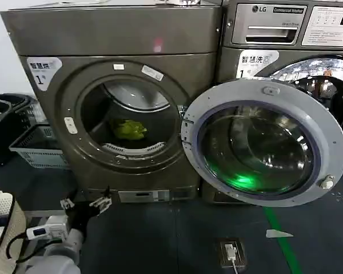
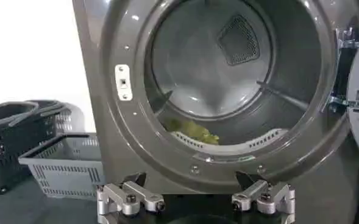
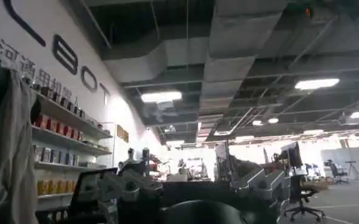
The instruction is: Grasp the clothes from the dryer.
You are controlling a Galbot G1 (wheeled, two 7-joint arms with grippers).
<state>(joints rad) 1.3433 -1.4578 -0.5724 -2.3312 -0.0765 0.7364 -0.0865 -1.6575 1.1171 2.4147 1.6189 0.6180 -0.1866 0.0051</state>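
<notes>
- Dryer (image 1: 111, 108): large bronze-grey front-loader, door (image 1: 263, 142) swung fully open to the right, round mouth unobstructed. A lighter LG machine (image 1: 286, 34) stands just beside it.
- Floor (image 1: 177, 240): dark and flat, with a green line (image 1: 283, 242) and a floor socket (image 1: 231, 253). Baskets (image 1: 37, 145) sit to the left of the dryer. Room enough for a straight approach.
- Left gripper (image 1: 84, 204): low in front of the dryer base, below the mouth, jaws apart, pointed at the drum.
- Right gripper (image 3: 191, 185): aimed away into the room; jaw state cannot be told.
- Clothes (image 1: 130, 129): small yellow-green bundle lying on the drum floor, just behind the front lip, far smaller than the mouth.
- Handling, judged: light, soft and limp; it will sag and may slip from a shallow pinch. Best to take the bunched top fold at the middle.
</notes>
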